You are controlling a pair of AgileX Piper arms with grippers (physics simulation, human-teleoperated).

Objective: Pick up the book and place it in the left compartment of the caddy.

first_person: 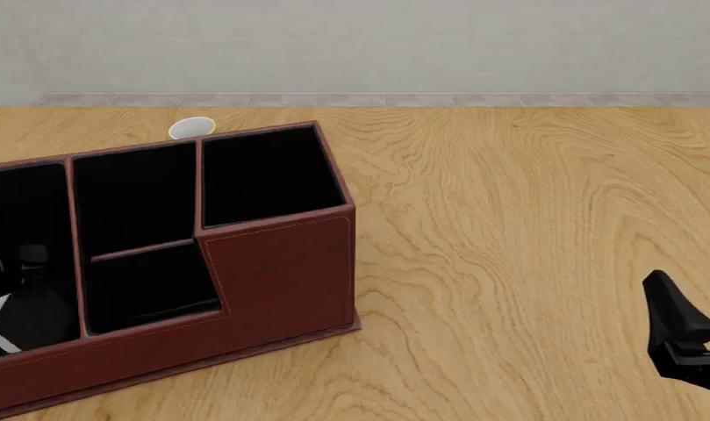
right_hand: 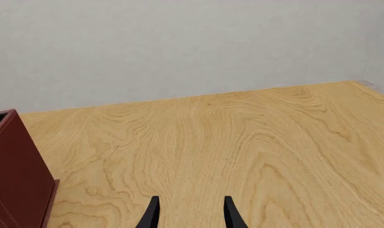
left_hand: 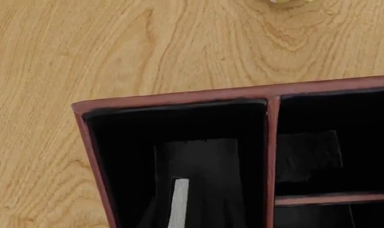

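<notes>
A wide wooden table fills the scene, light oak grain running toward a pale grey wall at the back.

On the table's left side sits the caddy, a big reddish-brown box with black lining and thin dividers. Its left compartment runs the whole depth of the box and is cut off by the front view's left edge.

Inside that compartment stands the book, a slim black volume seen edge-on from the left wrist view, its white page edges showing as a narrow pale strip. It appears to stand upright, though the dark lining makes its outline hard to trace.

The left gripper reaches down into the same compartment, showing only as dark shapes with white marks; whether its fingers are spread or closed around the book cannot be told.

The right gripper hovers low over bare table, well apart from the caddy, its two black fingers spread and empty.

A small white cup stands just behind the caddy's far wall.
</notes>
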